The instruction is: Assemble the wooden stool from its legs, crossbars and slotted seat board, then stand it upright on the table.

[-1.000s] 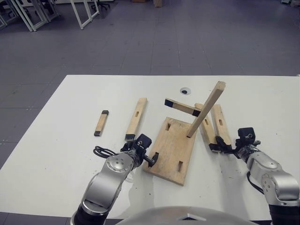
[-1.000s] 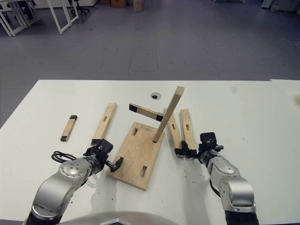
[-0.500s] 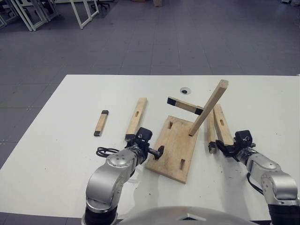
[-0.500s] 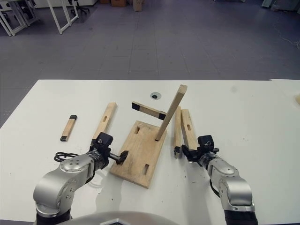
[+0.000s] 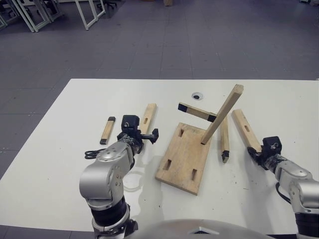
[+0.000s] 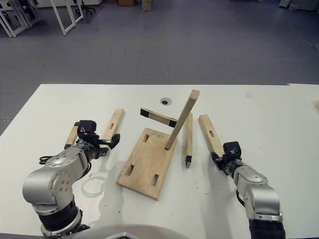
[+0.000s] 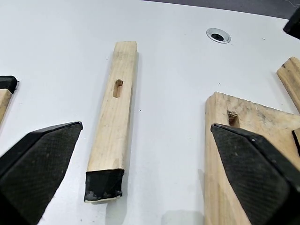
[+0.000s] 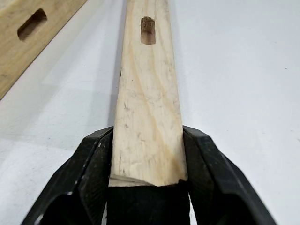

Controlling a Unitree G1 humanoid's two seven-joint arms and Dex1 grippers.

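Centrally, the seat board (image 5: 182, 159) lies on the white surface (image 5: 65, 149); left gripper (image 7: 146, 126) jaws gape empty at 9 o'clock, right gripper (image 8: 147, 136) jaws clamp a leg (image 5: 244, 127) at 4; grey floor (image 5: 149, 40) beyond.

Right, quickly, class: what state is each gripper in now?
Left gripper: open, holding nothing.
Right gripper: shut on a wooden leg.
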